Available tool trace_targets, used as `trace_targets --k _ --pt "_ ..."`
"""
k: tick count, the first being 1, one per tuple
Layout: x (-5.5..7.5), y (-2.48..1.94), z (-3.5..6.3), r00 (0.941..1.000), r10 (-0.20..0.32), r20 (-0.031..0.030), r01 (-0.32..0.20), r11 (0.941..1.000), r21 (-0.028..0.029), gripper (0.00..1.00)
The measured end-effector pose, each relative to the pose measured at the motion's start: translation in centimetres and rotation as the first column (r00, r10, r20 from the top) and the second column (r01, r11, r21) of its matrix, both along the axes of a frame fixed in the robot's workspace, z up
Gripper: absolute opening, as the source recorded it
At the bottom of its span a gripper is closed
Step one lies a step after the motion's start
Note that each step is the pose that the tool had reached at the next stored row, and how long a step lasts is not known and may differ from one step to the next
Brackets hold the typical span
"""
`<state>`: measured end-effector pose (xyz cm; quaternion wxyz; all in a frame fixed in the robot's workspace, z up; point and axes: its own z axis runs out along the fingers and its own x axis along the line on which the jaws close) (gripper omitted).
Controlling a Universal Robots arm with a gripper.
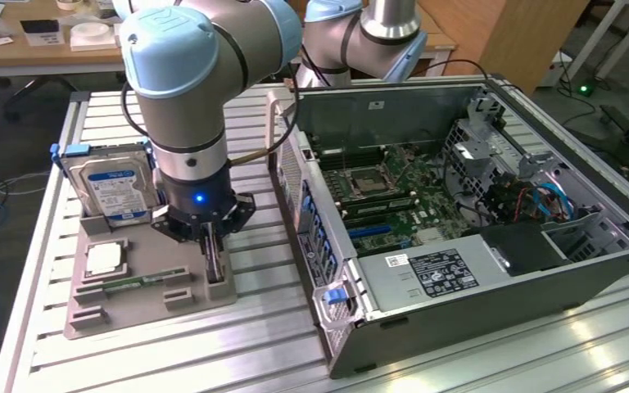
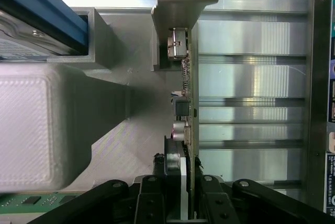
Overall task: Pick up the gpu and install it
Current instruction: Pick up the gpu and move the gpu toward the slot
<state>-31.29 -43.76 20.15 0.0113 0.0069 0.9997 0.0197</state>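
On the grey tray [image 1: 140, 311], hand [image 1: 215, 266] astride the upright gpu [image 2: 192, 93] (grip unclear)

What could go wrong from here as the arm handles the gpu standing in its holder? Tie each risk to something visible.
The gpu stands on edge with one end in the grey slotted post; a tilted lift might jam it there. The pincer is down over the card's thin edge, so it could slip or twist. The upright hard drive stands close beside the arm and might get knocked.
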Motion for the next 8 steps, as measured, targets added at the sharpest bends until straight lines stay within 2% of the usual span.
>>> trace_targets --k 5,8 --pt "0.0 -0.02 -0.01 1.0 0.0 0.0001 0.0 1.0 0.0008 0.28" --pt "-0.02 -0.03 0.13 1.0 0.0 0.0004 0.0 1.0 0.0082 0.28"
